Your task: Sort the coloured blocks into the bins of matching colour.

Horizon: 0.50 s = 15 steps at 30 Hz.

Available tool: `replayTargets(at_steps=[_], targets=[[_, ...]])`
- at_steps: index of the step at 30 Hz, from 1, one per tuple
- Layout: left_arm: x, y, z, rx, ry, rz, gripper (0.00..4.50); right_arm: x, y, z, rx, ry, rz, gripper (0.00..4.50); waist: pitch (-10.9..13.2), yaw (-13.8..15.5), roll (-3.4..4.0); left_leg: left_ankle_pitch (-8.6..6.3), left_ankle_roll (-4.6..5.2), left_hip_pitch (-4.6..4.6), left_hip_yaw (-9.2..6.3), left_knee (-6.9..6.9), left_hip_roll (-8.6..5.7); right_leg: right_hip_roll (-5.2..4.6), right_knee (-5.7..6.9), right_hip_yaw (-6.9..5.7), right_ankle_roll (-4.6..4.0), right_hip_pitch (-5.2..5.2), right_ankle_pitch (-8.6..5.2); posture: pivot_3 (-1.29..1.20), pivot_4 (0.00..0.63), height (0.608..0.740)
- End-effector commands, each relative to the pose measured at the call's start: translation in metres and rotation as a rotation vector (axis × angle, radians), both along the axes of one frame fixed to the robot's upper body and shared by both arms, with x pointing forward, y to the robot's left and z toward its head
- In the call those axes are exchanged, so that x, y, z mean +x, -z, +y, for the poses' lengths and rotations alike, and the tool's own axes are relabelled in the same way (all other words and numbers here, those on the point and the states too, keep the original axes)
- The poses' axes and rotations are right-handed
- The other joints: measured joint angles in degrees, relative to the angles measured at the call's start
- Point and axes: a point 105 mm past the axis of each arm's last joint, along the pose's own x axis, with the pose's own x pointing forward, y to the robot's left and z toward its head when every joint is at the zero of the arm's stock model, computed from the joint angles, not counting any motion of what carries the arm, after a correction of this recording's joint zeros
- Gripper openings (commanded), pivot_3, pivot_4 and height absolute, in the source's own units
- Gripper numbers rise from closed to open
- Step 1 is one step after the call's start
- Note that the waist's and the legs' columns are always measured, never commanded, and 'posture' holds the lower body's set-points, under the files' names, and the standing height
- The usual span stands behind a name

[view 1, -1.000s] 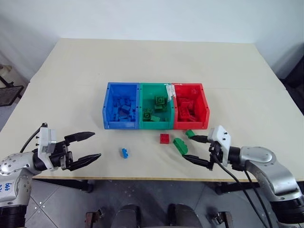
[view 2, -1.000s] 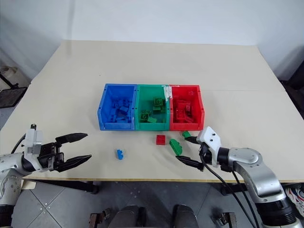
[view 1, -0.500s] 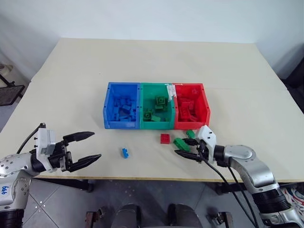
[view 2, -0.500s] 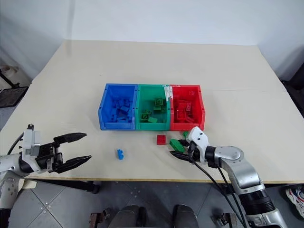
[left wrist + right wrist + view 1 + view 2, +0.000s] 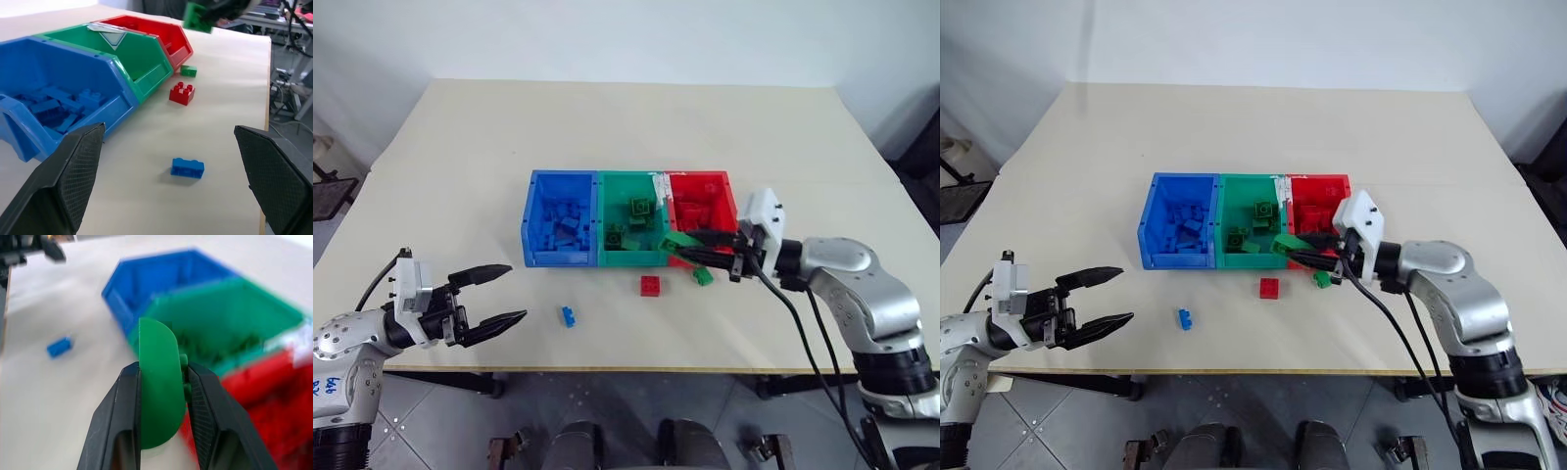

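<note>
My right gripper [image 5: 690, 245] is shut on a curved green block [image 5: 160, 396] and holds it in the air in front of the seam between the green bin [image 5: 625, 183] and the red bin [image 5: 731, 192]. The blue bin [image 5: 541, 184] stands left of them; all three hold blocks of their own colour. On the table in front of the bins lie a red block [image 5: 651, 285], a small green block [image 5: 703, 277] and a blue block [image 5: 569, 315]. Near the table's front left edge my left gripper [image 5: 501, 293] stands open with nothing in it.
A white patch [image 5: 662, 184] sits on the rim between the green and red bins. The cream table [image 5: 636, 127] stretches bare behind the bins and to both sides. Its front edge runs just below the loose blocks.
My right gripper closed on the curved green block on the table and lifted it up toward the bins' front. The left arm has stayed where it was.
</note>
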Motion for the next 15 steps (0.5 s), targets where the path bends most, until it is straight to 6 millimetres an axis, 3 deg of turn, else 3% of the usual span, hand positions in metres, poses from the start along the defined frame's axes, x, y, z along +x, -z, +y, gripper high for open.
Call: replayTargets(at_steps=[1,5,9,13,14,15], targets=[[-0.003,-0.008,-0.002,0.0,-0.01,-0.052,4.5,0.03,-0.015,0.026,-0.001,-0.025,-0.093,0.91,0.0,-0.2,0.01,0.0,0.0,0.02,0.03,0.01,-0.04,0.02,0.01,-0.01,0.0,0.0,0.0,0.0,0.15,0.74],[-0.004,-0.007,-0.003,0.0,-0.031,-0.06,4.5,0.053,-0.018,0.049,-0.012,-0.026,-0.143,0.91,0.0,-1.0,-0.02,0.03,0.03,0.0,-0.04,0.01,-0.07,0.04,0.42,-0.02,0.0,-0.18,0.0,0.0,0.15,0.74],[-0.007,-0.006,-0.004,-0.006,-0.042,-0.065,4.5,0.069,-0.023,0.06,-0.001,-0.007,-0.179,2.22,0.0,-1.2,-0.03,0.03,0.03,-0.11,-0.14,0.0,-0.23,-0.02,0.97,-0.03,0.0,-0.49,0.0,0.0,0.15,0.74],[-0.01,-0.005,-0.004,-0.009,-0.049,-0.066,4.5,0.071,-0.029,0.055,0.015,0.003,-0.226,3.61,0.0,-1.2,-0.02,0.03,0.03,-0.1,-0.16,0.02,-0.22,0.0,1.01,-0.03,0.0,-0.49,0.0,0.0,0.15,0.74],[-0.01,-0.005,-0.003,-0.008,-0.052,-0.064,4.5,0.069,-0.029,0.049,0.02,-0.001,-0.231,3.91,0.0,-1.2,-0.02,0.03,0.03,-0.1,-0.14,0.03,-0.22,0.0,0.99,-0.03,0.0,-0.49,0.0,0.0,0.15,0.74],[-0.01,-0.004,-0.002,-0.008,-0.054,-0.062,4.5,0.067,-0.03,0.046,0.023,-0.004,-0.235,3.91,0.0,-1.2,-0.02,0.03,0.03,-0.1,-0.13,0.03,-0.22,0.01,0.98,-0.03,0.0,-0.5,0.0,0.0,0.15,0.74]])
